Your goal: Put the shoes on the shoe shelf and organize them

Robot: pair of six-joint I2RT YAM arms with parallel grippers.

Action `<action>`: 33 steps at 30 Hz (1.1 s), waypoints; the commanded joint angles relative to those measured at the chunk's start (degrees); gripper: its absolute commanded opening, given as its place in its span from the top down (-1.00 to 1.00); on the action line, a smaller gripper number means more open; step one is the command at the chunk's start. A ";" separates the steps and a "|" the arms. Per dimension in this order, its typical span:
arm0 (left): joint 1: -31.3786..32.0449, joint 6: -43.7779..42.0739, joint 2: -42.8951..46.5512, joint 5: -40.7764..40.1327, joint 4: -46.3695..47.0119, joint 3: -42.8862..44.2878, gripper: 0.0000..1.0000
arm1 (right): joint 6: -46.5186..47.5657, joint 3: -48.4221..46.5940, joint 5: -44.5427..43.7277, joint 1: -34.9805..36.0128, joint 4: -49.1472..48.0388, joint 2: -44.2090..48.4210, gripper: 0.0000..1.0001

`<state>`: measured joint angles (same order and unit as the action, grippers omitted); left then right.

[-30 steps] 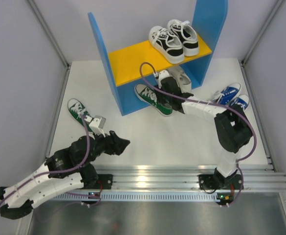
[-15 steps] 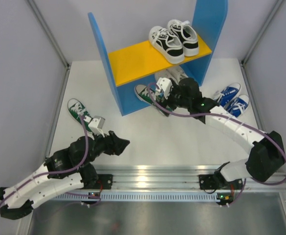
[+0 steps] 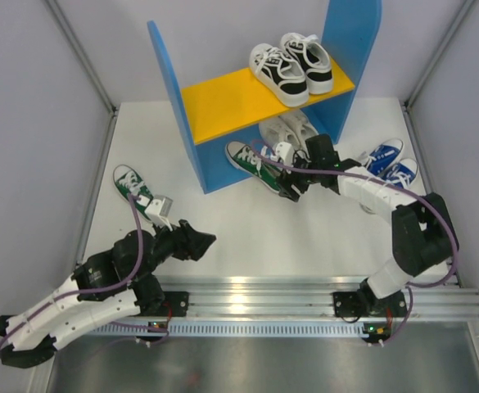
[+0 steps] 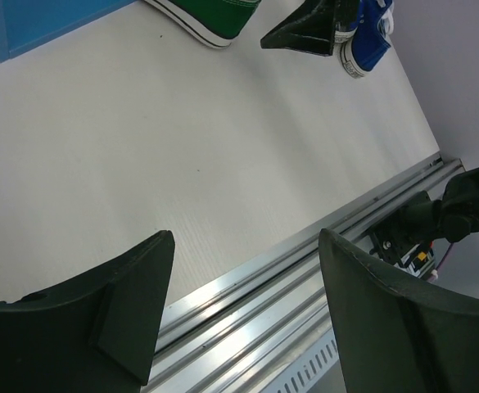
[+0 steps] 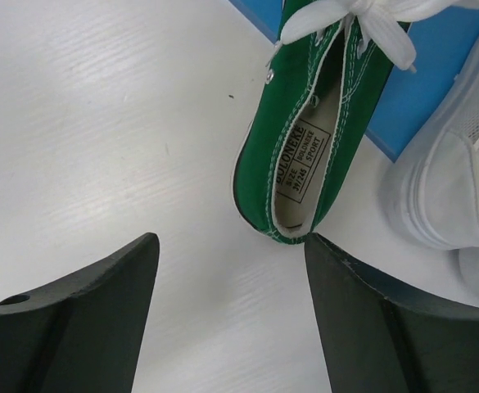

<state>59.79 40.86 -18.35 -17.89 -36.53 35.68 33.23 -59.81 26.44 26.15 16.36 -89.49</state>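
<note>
A black-and-white pair of sneakers is sitting side by side, raised, well beyond the jaws of the right gripper. The white table is lying under both sets of jaws. A ribbed aluminium rail is running slantwise past the jaws of the left gripper, on their near side. Grey walls are standing well off to either side.

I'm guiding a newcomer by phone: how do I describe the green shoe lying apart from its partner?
Find the shoe shelf with tall blue side panels at the far end of the table, then look left of its left panel. The green sneaker with white laces there lies alone; its twin sits at the shelf's foot beside the white pair.
</note>
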 commanded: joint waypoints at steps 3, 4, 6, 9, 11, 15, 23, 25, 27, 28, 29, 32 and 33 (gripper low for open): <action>0.24 0.71 0.86 0.05 0.85 -1.05 -0.54 | -1.24 -4.26 -1.12 -0.05 -1.50 -3.84 -0.36; 0.24 0.80 0.86 -0.04 0.85 -1.05 -0.54 | -1.42 -4.78 -1.91 0.04 -1.68 -4.46 -0.35; 0.24 0.80 0.86 -0.13 0.85 -0.88 -0.54 | -2.46 -5.22 -2.53 -0.05 -2.47 -5.86 -0.27; 0.24 0.89 0.95 -0.39 0.85 -0.79 -0.54 | -3.61 -6.72 -3.49 -0.05 -2.47 -7.62 -0.12; 0.24 0.89 0.95 -0.48 0.85 -0.79 -0.54 | -3.88 -7.51 -3.67 -0.05 -2.56 -8.76 -0.03; 0.24 0.80 1.21 -0.83 0.76 -0.88 -0.54 | -5.01 -9.88 -1.92 -0.05 -1.34 -10.52 0.46; 0.24 0.62 2.18 -1.80 0.76 -0.09 -0.54 | -11.68 -11.64 2.56 0.04 -1.85 -9.65 1.00; 0.24 0.54 2.09 -1.97 0.76 0.18 -0.54 | -13.97 -11.82 3.18 0.21 -2.73 -8.78 1.00; 0.24 0.53 2.18 -1.97 0.76 0.44 -0.54 | -16.79 -11.56 1.70 0.65 -5.45 -7.81 1.00; 0.24 0.62 2.18 -1.89 0.76 0.53 -0.54 | -17.49 -11.56 0.82 1.26 -6.51 -7.02 1.00; 0.33 0.71 2.18 -1.89 0.76 0.53 -0.54 | -18.46 -11.64 0.03 1.79 -8.17 -6.66 1.00; 0.24 0.89 2.18 -2.06 0.68 0.62 -0.54 | -20.39 -12.08 -3.31 3.29 -10.64 -6.57 1.00; 0.24 0.97 2.18 -1.97 0.76 0.79 -0.54 | -20.66 -12.61 -5.23 3.55 -11.87 -6.83 1.00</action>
<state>59.79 41.80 -16.62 -19.00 -36.58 35.11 16.21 -68.42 23.42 27.79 14.09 -99.42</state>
